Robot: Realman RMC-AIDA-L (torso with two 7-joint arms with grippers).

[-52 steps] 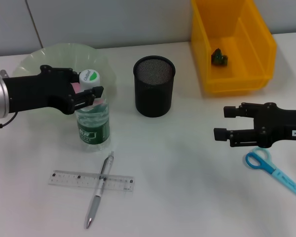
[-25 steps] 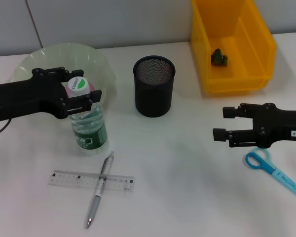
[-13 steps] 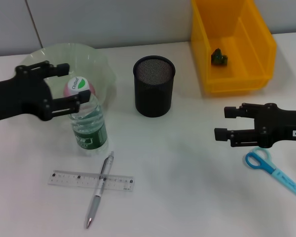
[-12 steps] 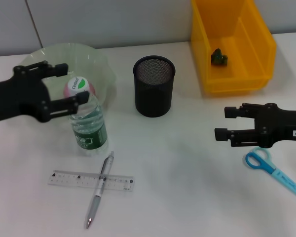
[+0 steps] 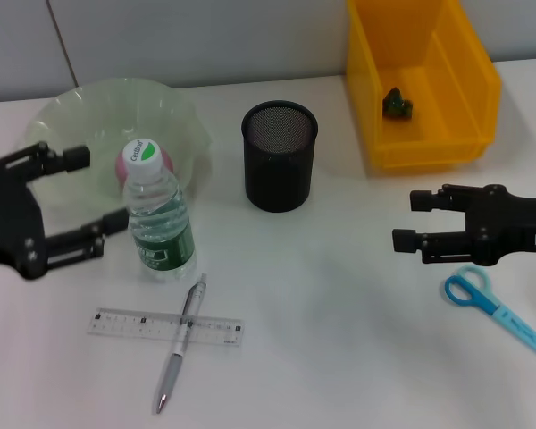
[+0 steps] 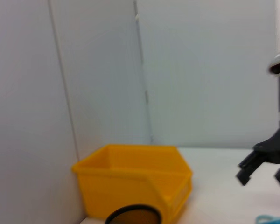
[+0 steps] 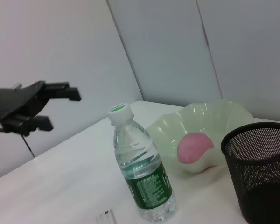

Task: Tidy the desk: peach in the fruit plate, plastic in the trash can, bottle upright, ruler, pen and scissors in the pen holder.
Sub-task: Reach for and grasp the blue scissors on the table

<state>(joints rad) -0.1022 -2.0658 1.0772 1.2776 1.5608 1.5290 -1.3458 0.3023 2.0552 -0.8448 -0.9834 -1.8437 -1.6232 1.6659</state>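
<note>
On white desk [image 5: 339, 340], silver pen [image 5: 180, 344] crossed clear plastic ruler [image 5: 165, 326], then green-labelled water bottle [image 5: 159, 213] stood upright beside spread, empty left gripper [image 5: 87, 191], right gripper [image 5: 414, 220] also spread, pink peach [image 5: 125, 164] lay in pale-green plate [image 5: 71, 107] behind.

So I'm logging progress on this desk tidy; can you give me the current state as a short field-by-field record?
bottle: clear plastic water bottle with green label upright, free of both grippers
peach: pink peach in the pale green fruit plate
plastic: dark green scrap in the yellow bin
pen holder: black mesh cup, nothing visible in it
ruler and pen: clear ruler on the desk, silver pen lying across it
scissors: blue-handled scissors on the desk
left gripper: jaws open, beside the bottle
right gripper: jaws open, near the scissors
</note>
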